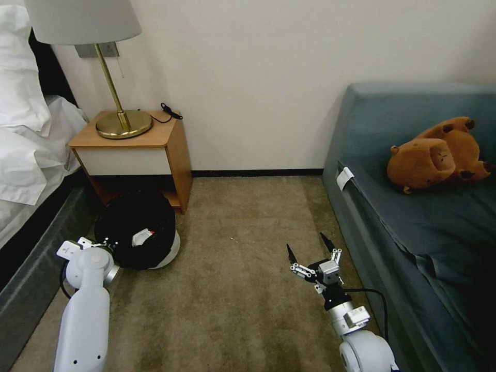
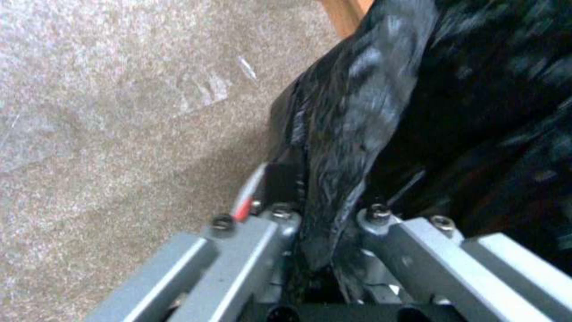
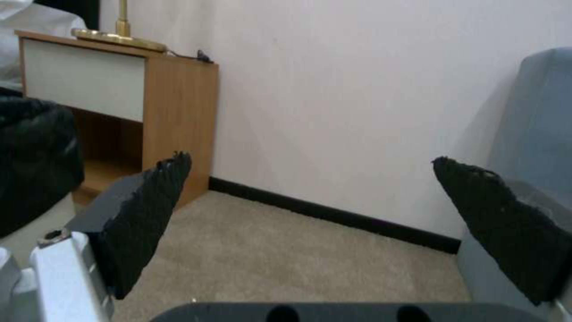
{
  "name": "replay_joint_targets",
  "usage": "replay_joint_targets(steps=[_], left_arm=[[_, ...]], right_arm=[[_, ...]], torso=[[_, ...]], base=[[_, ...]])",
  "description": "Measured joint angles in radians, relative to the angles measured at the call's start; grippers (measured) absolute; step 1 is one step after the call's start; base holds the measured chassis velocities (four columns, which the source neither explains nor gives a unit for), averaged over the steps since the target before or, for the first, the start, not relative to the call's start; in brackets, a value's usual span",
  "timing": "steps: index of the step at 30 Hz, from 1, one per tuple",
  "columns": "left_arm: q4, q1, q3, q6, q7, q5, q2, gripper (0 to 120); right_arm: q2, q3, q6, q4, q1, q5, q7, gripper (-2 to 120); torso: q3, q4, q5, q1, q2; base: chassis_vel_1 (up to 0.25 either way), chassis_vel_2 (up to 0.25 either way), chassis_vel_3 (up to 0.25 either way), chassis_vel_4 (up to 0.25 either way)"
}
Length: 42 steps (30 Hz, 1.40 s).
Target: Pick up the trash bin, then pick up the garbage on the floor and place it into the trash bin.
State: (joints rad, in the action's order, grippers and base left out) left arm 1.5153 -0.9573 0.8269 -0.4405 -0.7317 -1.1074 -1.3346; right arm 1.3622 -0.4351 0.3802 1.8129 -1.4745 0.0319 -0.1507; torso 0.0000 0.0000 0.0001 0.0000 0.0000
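Note:
The trash bin [image 1: 166, 251], white with a crinkled black bag [image 1: 132, 219], sits on the carpet by the nightstand, its mouth tipped toward me. A red-white piece of garbage [image 1: 142, 236] lies inside it. My left gripper [image 1: 107, 243] is at the bin's near-left rim. In the left wrist view this gripper [image 2: 321, 210] is shut on the bag-covered rim [image 2: 339, 147]. My right gripper [image 1: 308, 247] hovers open over bare carpet near the sofa, holding nothing. In the right wrist view the right gripper [image 3: 310, 161] has its black fingers [image 3: 149, 214] spread wide, and the bin [image 3: 35, 156] shows at the edge.
A wooden nightstand [image 1: 155, 150] with a brass lamp [image 1: 121, 121] stands behind the bin. A bed with white sheets [image 1: 26, 144] runs along the left. A grey-blue sofa [image 1: 413, 217] with a brown plush toy [image 1: 439, 155] is on the right. Open carpet [image 1: 232, 289] lies between them.

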Motion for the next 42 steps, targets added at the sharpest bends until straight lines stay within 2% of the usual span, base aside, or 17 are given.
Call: replay_joint_targets(steps=[14,20,21,23,24,25,27,28,30,31,33,34,36,37,40,41,42], left_arm=[[0.062,-0.044,0.006,-0.009,0.0,0.027,-0.004,59],[0.168,-0.107,0.015,-0.026,0.061,0.15,-0.021,83],[0.222,-0.14,0.017,-0.04,0.111,0.204,-0.027,90],[0.244,-0.154,0.019,-0.042,0.138,0.235,-0.031,93],[0.289,-0.184,0.022,-0.045,0.192,0.299,-0.041,97],[0.289,-0.184,0.022,-0.045,0.192,0.299,-0.041,97],[0.388,-0.265,0.027,-0.06,0.311,0.43,-0.063,100],[0.388,-0.265,0.027,-0.06,0.311,0.43,-0.063,100],[0.448,-0.329,0.031,-0.051,0.424,0.539,-0.081,100],[0.448,-0.329,0.031,-0.051,0.424,0.539,-0.081,100],[0.497,-0.396,0.04,0.012,0.611,0.698,-0.114,98],[0.497,-0.396,0.04,0.012,0.611,0.698,-0.114,98],[0.522,-0.442,0.039,0.095,0.737,0.82,-0.134,98],[0.522,-0.442,0.039,0.095,0.737,0.82,-0.134,98],[0.498,-0.468,0.023,0.285,0.808,0.946,-0.16,95],[0.498,-0.468,0.023,0.285,0.808,0.946,-0.16,95],[0.475,-0.474,0.015,0.36,0.812,0.984,-0.169,94]], right_arm=[[-0.009,0.006,-0.017,0.014,0.025,0.006,-0.002,100],[-0.01,0.013,-0.042,0.021,0.065,0.023,0.002,100],[-0.01,0.018,-0.052,0.021,0.08,0.03,0.004,100],[-0.009,0.02,-0.056,0.021,0.09,0.033,0.005,100],[-0.008,0.023,-0.061,0.018,0.105,0.039,0.01,100],[-0.008,0.023,-0.061,0.018,0.105,0.039,0.01,100],[-0.005,0.031,-0.075,0.009,0.142,0.058,0.025,100],[-0.005,0.031,-0.075,0.009,0.142,0.058,0.025,100],[-0.002,0.032,-0.084,-0.001,0.177,0.072,0.032,100],[-0.002,0.032,-0.084,-0.001,0.177,0.072,0.032,100],[0.005,0.027,-0.097,-0.012,0.226,0.096,0.049,100],[0.005,0.027,-0.097,-0.012,0.226,0.096,0.049,100],[0.007,0.03,-0.114,-0.016,0.248,0.129,0.062,100],[0.007,0.03,-0.114,-0.016,0.248,0.129,0.062,100],[0.012,0.037,-0.124,-0.029,0.264,0.152,0.069,100],[0.012,0.037,-0.124,-0.029,0.264,0.152,0.069,100],[0.018,0.043,-0.125,-0.039,0.265,0.158,0.07,100]], torso=[[0.0,0.0,-0.0001,0.0,0.0],[0.0,0.0,-0.0002,0.0,0.0],[0.0,0.0,0.0,0.0,0.0],[0.0,0.0,0.0,0.0,0.0],[0.0,0.0,-0.0001,0.0,0.0],[0.0,0.0,-0.0001,0.0,0.0],[0.0,0.0,-0.0001,0.0,0.0],[0.0,0.0,-0.0001,0.0,0.0],[0.0,0.0,0.0,0.0,0.0],[0.0,0.0,0.0,0.0,0.0],[0.0,0.0002,-0.0001,0.0,0.0],[0.0,0.0002,-0.0001,0.0,0.0],[0.0,0.0001,0.0,0.0,0.0],[0.0,0.0001,0.0,0.0,0.0],[0.0,0.0001,0.0,0.0,0.0],[0.0,0.0001,0.0,0.0,0.0],[0.0,-0.0001,-0.0001,0.0,0.0]], base=[[0.0,0.0,0.0,0.0],[0.0,0.0,0.0,0.0],[0.0,0.0,0.0,0.0],[0.0,0.0,0.0,0.0],[0.0,0.0,0.0,0.0],[0.0,0.0,0.0,0.0],[0.0,0.0,0.0,0.0],[0.0,0.0,0.0,0.0],[0.0,0.0,0.0,0.0],[0.0,0.0,0.0,0.0],[0.0,0.0,0.0,0.0],[0.0,0.0,0.0,0.0],[0.0,0.0,0.0,0.0],[0.0,0.0,0.0,0.0],[0.0,0.0,0.0,0.0],[0.0,0.0,0.0,0.0],[0.0,0.0,0.0,0.0]])
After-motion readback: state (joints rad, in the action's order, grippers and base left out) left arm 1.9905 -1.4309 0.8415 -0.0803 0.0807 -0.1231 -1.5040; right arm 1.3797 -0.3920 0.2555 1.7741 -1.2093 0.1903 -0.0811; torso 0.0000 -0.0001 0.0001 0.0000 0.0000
